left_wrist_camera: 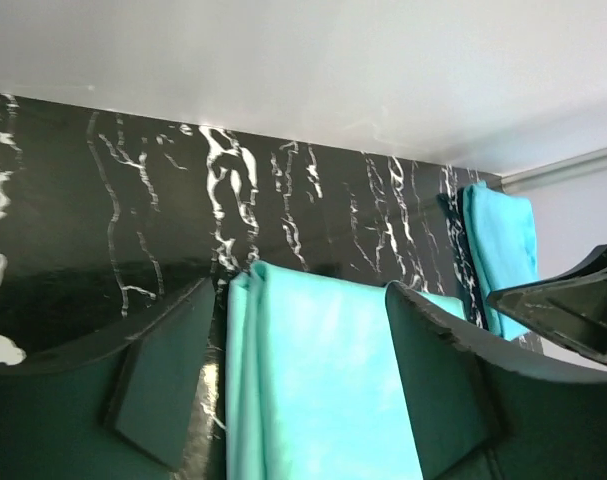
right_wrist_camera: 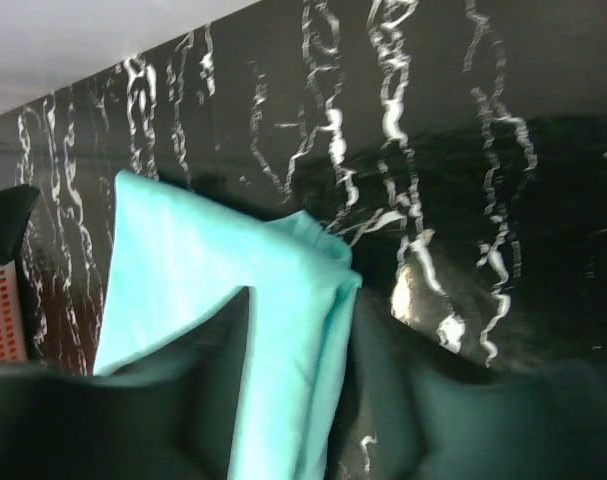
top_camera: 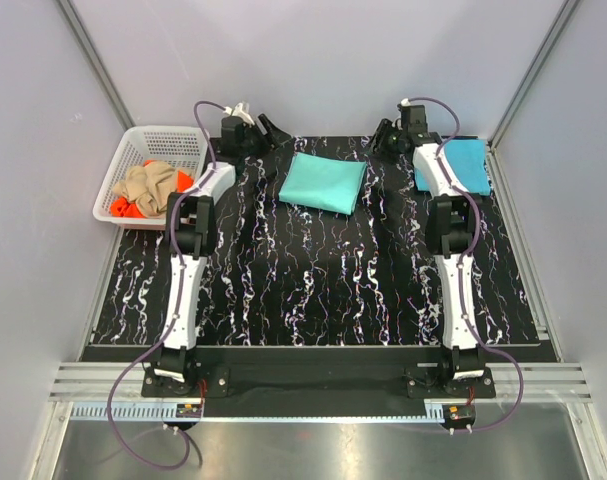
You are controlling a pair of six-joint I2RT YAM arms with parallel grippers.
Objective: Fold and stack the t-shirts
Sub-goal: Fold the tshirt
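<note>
The mint shirt lies folded flat into a rough rectangle, slightly skewed. It is at the middle of the bench's far edge, with nothing on top of it. The blue shirt is folded in the far right corner, well apart from the mint one, and the right arm's forearm crosses over part of it.

The left claw hangs near the far edge, just off the mint shirt's far left corner. Its fingers are spread wide. In its wrist view the mint cloth shows in the gap between them, and neither pad presses on it.

The right claw hangs off the shirt's far right corner. Its fingers stand apart too, though less widely. The cloth's folded edge shows in the gap between them, and nothing is pinched.

A white lattice basket sits at the far left corner of the bench. It holds a crumpled tan shirt on top of an orange one, both unfolded.
</note>
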